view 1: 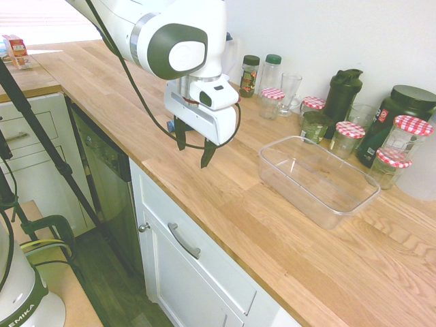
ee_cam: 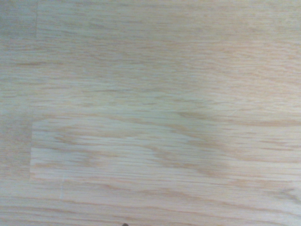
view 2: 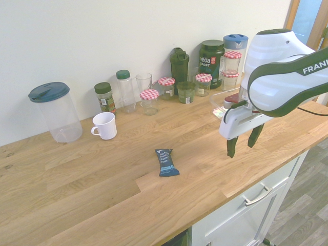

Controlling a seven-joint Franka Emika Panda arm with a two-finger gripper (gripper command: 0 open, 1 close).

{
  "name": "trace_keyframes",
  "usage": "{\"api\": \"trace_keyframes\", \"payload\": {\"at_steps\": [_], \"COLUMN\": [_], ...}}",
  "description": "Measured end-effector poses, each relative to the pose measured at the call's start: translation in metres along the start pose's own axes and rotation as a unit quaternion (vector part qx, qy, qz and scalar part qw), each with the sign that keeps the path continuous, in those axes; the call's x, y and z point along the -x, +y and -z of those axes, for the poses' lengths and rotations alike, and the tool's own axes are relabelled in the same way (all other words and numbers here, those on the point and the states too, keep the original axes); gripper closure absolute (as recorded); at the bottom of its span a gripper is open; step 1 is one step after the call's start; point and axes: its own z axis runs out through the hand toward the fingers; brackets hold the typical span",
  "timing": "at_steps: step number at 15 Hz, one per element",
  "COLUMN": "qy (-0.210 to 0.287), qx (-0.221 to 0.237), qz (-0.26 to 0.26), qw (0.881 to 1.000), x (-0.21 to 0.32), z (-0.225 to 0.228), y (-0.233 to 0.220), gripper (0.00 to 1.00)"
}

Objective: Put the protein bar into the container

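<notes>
we see the dark blue protein bar (view 2: 167, 162) flat mid-counter; the clear container (view 1: 318, 178) sits empty near the wall.

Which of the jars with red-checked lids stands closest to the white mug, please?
The red-checked jar beside the empty drinking glass; the other checked-lid jars stand farther right, away from the white mug.

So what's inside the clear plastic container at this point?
Nothing: the container is empty, with wooden countertop showing through its clear base. The protein bar lies on the counter. In the second exterior view the arm hides most of the container.
</notes>
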Motion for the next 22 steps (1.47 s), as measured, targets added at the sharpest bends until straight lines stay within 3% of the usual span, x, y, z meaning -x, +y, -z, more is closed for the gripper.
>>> {"api": "trace_keyframes", "payload": {"at_steps": [4, 7, 11, 16, 22], "qy": [0.014, 0.03, 0.03, 0.023, 0.008], "qx": [0.006, 0.008, 0.013, 0.006, 0.02], "qz": [-0.003, -0.007, -0.059, -0.128, -0.172], "qw": [1.0, 1.0, 0.998, 0.991, 0.985], "x": [0.008, 0.036, 0.076, 0.062, 0.023], "z": [0.009, 0.042, 0.064, 0.038, -0.012], "y": [-0.015, -0.059, -0.137, -0.237, -0.27], "gripper": [0.0, 0.0, 0.0, 0.0, 0.0]}}
